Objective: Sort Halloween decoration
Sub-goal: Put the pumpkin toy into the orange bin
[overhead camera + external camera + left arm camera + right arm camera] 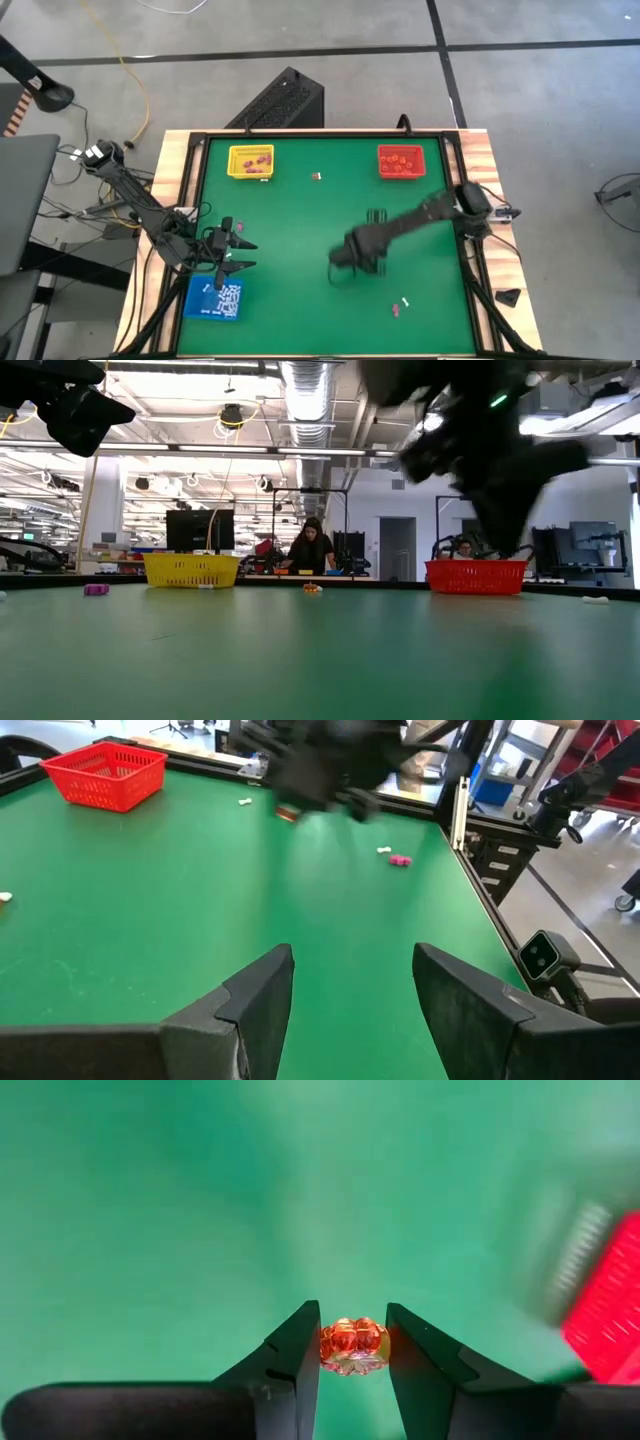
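A: Where is the right gripper (pixel 354 1348)?

B: Out over the middle of the green table (pixel 300 220), raised above the felt. Its jaws are clamped on a small orange-red trinket (pixel 353 1346), which sits pinched between the two fingertips, touched on both sides.

A: And the left gripper (pixel 240 254)?

B: Waiting at the near-left part of the table, just above the blue tray (pixel 214 299). Its jaws stand wide apart with nothing between them.

A: Where do the other decorations lie?

B: The blue tray holds a heap of white stick-like pieces (pixel 228 297). The yellow tray (pixel 250 161) at the far left has a few purple-pink pieces (pixel 255 159) in it, and the red tray (pixel 401 161) at the far right carries orange-red ones (pixel 399 160). Loose on the felt, two small pieces sit between the yellow and red trays, closer to the yellow. Near the front right, a white stick (pixel 406 301) and a purple-pink trinket (pixel 395 311) lie just beside each other, well apart from any tray.

A: Anything beyond the table?

B: In the low view a person (pixel 312 547) sits at a bench in the room behind, between the yellow and red trays as seen from there.
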### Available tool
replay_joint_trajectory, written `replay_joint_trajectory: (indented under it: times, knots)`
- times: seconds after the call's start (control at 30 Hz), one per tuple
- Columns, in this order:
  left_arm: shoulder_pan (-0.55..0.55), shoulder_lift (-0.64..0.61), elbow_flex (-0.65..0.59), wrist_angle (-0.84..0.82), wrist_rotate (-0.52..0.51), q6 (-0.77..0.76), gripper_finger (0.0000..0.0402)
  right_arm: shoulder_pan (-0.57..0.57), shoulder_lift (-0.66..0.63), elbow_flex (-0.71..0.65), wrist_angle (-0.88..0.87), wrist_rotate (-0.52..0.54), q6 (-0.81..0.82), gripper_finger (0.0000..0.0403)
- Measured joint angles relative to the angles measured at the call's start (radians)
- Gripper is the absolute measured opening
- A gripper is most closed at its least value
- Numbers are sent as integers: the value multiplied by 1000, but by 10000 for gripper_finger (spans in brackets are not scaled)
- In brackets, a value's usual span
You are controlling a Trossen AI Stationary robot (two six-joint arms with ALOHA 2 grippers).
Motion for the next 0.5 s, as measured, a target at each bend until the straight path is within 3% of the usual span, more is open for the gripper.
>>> replay_joint_trajectory:
  times: [0.23, 0.5]
  knots:
    - [0, 0, 0, -21, 0, -9, 197, -346, -1, 3, -92, 3, -175, 128]
    - [0, 0, 0, -29, 0, -50, 197, -661, -1, 54, -169, 48, -190, 128]
